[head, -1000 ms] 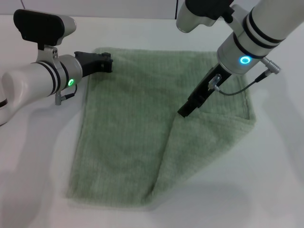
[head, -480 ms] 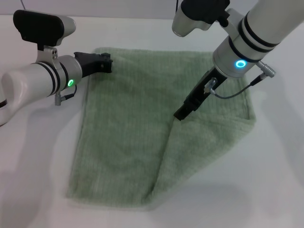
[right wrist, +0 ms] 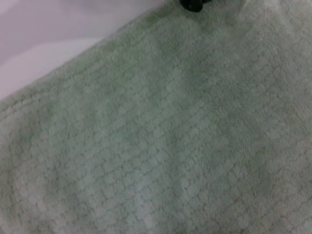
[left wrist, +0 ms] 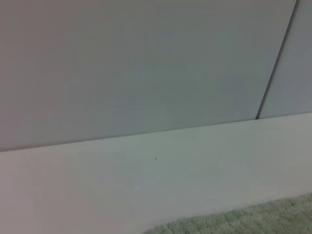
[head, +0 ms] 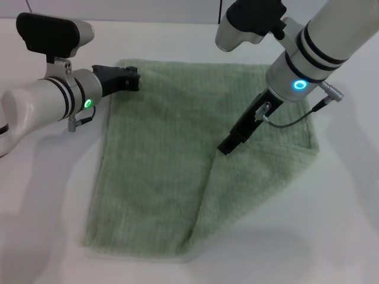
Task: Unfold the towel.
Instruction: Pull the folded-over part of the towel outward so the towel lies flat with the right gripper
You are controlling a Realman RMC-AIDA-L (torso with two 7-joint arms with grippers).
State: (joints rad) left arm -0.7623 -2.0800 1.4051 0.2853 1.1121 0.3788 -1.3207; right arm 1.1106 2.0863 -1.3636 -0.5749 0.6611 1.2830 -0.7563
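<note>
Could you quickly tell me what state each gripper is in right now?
Left gripper: at the towel's far left corner; open or shut cannot be told.
Right gripper: at the folded flap's edge; cannot be told.

I see the pale green towel (head: 160, 165) lying flat on the white table (head: 47, 201), its right part folded over itself.

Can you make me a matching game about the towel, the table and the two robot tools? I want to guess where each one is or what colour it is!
Things:
1. towel
2. table
3. left tool
4. right tool

Matches:
A. at the towel's far left corner
B. white
C. pale green
D. at the tip of the folded-over flap

Pairs: 1-C, 2-B, 3-A, 4-D
</note>
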